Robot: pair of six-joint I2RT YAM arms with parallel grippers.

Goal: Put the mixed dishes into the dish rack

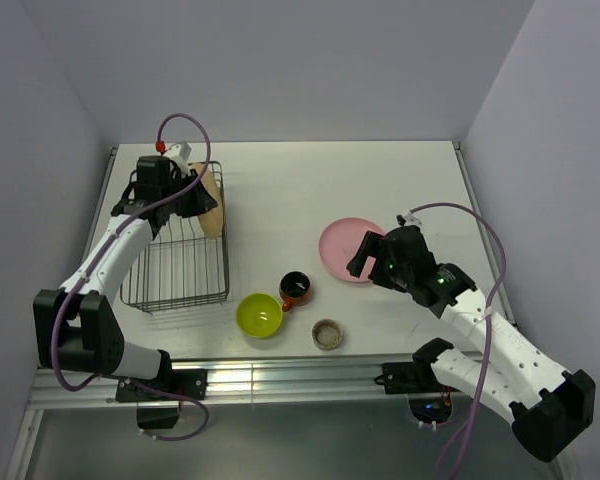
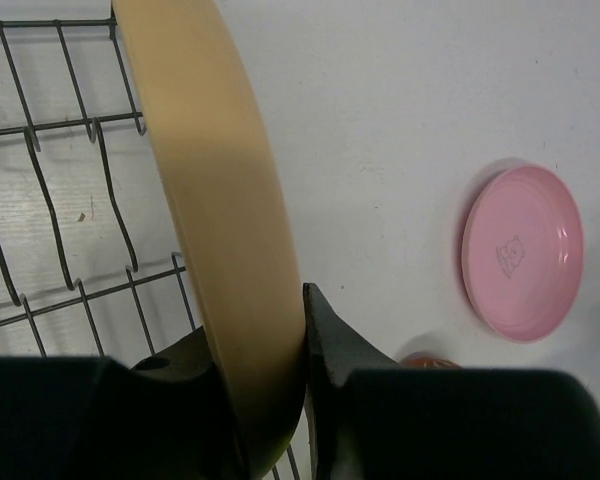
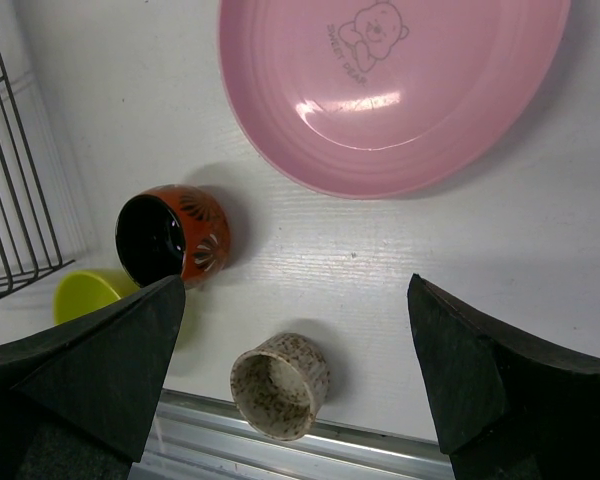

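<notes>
Left claw (image 2: 262,352): clamped on the yellow-orange plate (image 2: 220,230), one finger on each face.
Yellow-orange plate: on edge, tilted, at the far right corner of the dish rack (image 1: 175,268), along its right wall; whether it sits between prongs I cannot tell.
Right claw (image 3: 295,287): spread wide, holding nothing, over the pink plate's (image 3: 390,90) near rim.
In the way: red-orange mug (image 3: 170,235), lime-green bowl (image 1: 259,314) and speckled cup (image 3: 278,385), clustered between the rack and the pink plate.
Edges: the rack lies close to the left wall; the cup is just beside the front rail.
Open room: white counter (image 1: 280,185) right of the rack and toward the far wall.
</notes>
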